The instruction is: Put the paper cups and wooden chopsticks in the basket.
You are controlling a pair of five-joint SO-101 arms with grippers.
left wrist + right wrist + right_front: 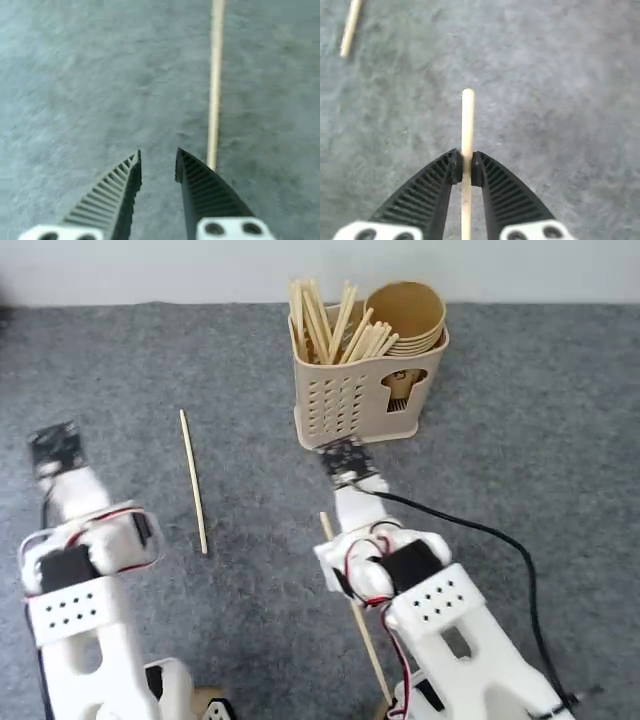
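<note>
Closest in, the right gripper (465, 167) has its fingers (497, 187) clenched on a wooden chopstick (467, 120). It's pale and round-ended, with a short bit poking out past the tips. From above, that same stick runs out from under the right arm (420, 590) on the near side of the basket (345, 400), and I honestly can't tell if it's lifted or lying flat. The left gripper (157, 160) is well off to one side of the basket, fingers (202, 187) released with a gap and nothing between them, pointing down at the desk (530, 420). Just beside one of those fingers is a second chopstick (215, 90), loose and flat on the desk, lying between the left arm (75, 580) and the basket, nearer than the basket and apart from it. A black cable (505, 540) trails off the right arm, also on the near side of the basket. The desk itself is covered in a grey, carpety fabric. Then the basket: beige plastic, standing upright, with rows of little holes in the front wall plus a cutout. One side is crammed with a bundle of chopsticks (325, 320) standing on end and fanning out over the rim, and the other side has a stack of tan paper cups (408, 308) nested together, mouths up. Behind the basket there's a plain pale wall (150, 270).
</note>
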